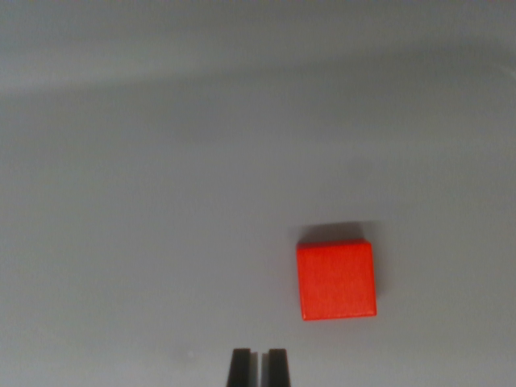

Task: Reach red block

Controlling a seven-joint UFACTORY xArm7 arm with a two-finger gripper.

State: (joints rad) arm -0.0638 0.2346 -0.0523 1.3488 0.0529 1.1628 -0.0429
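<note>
Gripper: gripper (258, 367) enters at 6 o'clock on the frame edge; two dark fingertips stand nearly pressed together, only a thin slit between them, holding nothing.
Red block position: red block (336, 280) lies flat on the surface (145, 210), toward 1 o'clock from the fingertips, near but apart, not touching.
Block orientation: top face square to the camera, edges close to parallel with the frame, very slightly turned.
Handling, judged: looks rigid and light, probably wood or plastic; smooth sides, not fragile, may slide on the plain surface if nudged.
Grip spot, judged: two opposite vertical sides, centred; fingers need to spread first.
Hidden: block's side faces and height not visible from above; a dark shadow at its 12 o'clock edge.
Cut off: gripper body and arm below the frame.
Unclear: picture soft; surface texture indistinct.
</note>
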